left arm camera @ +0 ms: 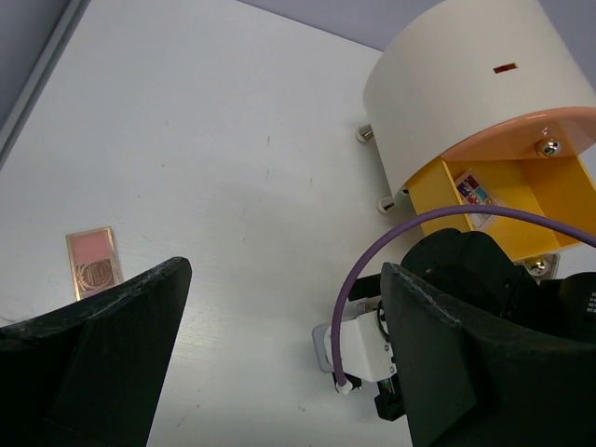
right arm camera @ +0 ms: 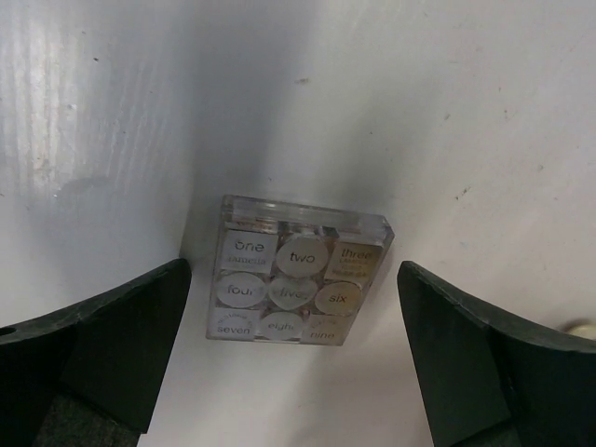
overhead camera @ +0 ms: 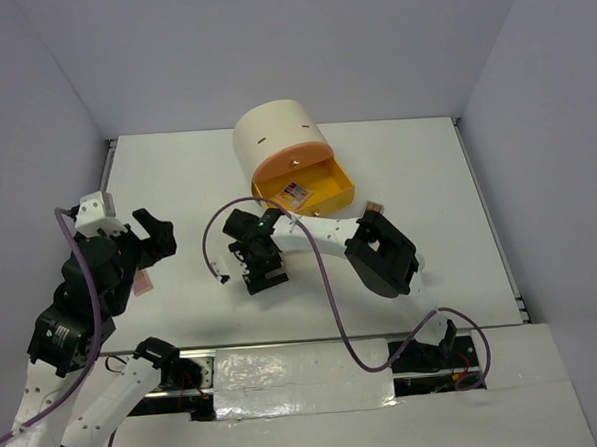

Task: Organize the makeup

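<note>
**Two tools open, one square palette waiting to be lifted**

Most of the white counter [overhead camera: 416,177] is bare. A cream round box [overhead camera: 274,135] lies at the back, its yellow drawer [overhead camera: 342,186] pulled out toward the arms. A small printed card [overhead camera: 296,193] lies inside the drawer.

The right tool [right arm camera: 293,270] is spread wide directly above the square palette [right arm camera: 300,284] and nothing is gripped. The palette lies flat on the counter, near the drawer's front. The left tool [left arm camera: 284,270] is likewise spread wide and empty at the left of the counter. It is near a pink card [left arm camera: 93,263], which lies flat on the counter and is not touched.

The step in hand is judged to be the pick-up of the square palette by the right tool.

- **Alignment:** The palette is seen slightly turned against the line between the fingers [right arm camera: 112,345]. The wrist would best be rotated until two parallel edges are faced squarely.
- **Descent:** The case is thin, so the fingers should be lowered almost to the counter before they are closed. Otherwise only the top rim would be caught.
- **Centring:** The palette should be centred between the fingers, or it may be pushed sideways on the smooth surface.
- **Grip and placing:** A gentle, even squeeze is advised. The palette should then be lifted level and set in the free part of the drawer, beside the printed card.
</note>
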Robot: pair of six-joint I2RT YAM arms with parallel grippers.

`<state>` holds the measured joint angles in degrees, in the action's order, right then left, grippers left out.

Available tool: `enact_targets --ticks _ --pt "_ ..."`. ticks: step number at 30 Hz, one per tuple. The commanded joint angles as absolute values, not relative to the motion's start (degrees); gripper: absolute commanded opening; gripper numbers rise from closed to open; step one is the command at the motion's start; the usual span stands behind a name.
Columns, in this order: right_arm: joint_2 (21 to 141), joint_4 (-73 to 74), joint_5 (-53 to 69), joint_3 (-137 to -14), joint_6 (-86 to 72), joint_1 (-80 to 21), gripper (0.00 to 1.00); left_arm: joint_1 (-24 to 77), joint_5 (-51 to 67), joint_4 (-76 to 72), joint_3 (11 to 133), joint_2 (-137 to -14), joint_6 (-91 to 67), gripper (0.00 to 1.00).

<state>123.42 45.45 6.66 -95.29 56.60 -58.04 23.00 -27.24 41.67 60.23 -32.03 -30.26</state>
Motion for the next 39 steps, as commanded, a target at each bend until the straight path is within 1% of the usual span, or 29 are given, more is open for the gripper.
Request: enact_targets --ticks 1,8,16,20,22,23,25,26,28,29,31,32,34,35,37,39 --pt "125.2 45.5 5.7 -97.3 57.0 -57.7 1.0 22.9 -28.1 41.0 59.9 -31.4 -30.9 0.95" --pt "123.7 45.6 8.0 -97.4 54.6 -56.9 1.0 22.8 -28.1 41.5 60.1 -30.5 -32.7 0.95" --pt "128.3 50.8 9.4 -100.9 52.5 -55.8 1.0 22.8 -27.0 41.5 59.2 -29.8 -33.8 0.95" --pt "129.1 51.2 10.7 -101.2 52.6 -55.9 0.97 22.8 -27.2 42.1 59.3 -29.7 -33.6 0.95" --pt "129.5 51.8 11.5 -101.8 52.4 -55.8 0.91 22.8 -27.1 42.2 59.2 -29.7 -33.7 0.95" --pt "129.6 51.9 12.6 -101.9 52.1 -55.8 0.85 22.8 -27.0 42.2 59.2 -29.6 -33.8 0.95" --pt "129.3 52.6 13.9 -101.7 51.9 -56.0 0.75 22.8 -27.1 42.0 58.5 -29.5 -34.1 0.95" --pt "129.1 52.6 15.3 -101.4 51.9 -55.9 0.66 22.9 -27.1 41.8 58.4 -29.4 -34.2 0.95" --pt "127.8 52.5 17.0 -100.6 51.7 -55.9 0.57 22.8 -27.2 41.2 57.3 -29.2 -34.5 0.94" --pt "127.0 52.1 18.6 -99.2 51.7 -55.9 0.49 22.8 -27.4 41.0 56.9 -29.1 -34.5 0.94" --pt "124.5 50.8 20.3 -96.9 51.7 -56.0 0.41 22.9 -27.6 40.3 55.1 -28.7 -34.9 0.93" --pt "123.5 50.5 22.6 -96.2 51.8 -56.0 0.33 22.8 -27.6 40.0 54.6 -28.7 -35.1 0.92" --pt "120.5 50.6 25.1 -95.1 52.0 -56.0 0.27 22.9 -27.6 39.2 52.9 -28.7 -35.8 0.89" --pt "119.4 50.8 26.6 -94.1 52.4 -56.0 0.21 22.9 -27.7 38.9 52.5 -28.7 -36.0 0.86" --pt "115.7 51.9 31.4 -92.3 53.4 -56.0 0.13 22.8 -27.7 38.4 51.4 -29.0 -36.6 0.83" --pt "111.4 53.7 36.1 -91.0 55.1 -56.0 0.09 22.8 -28.1 37.8 50.8 -29.5 -37.1 0.78"
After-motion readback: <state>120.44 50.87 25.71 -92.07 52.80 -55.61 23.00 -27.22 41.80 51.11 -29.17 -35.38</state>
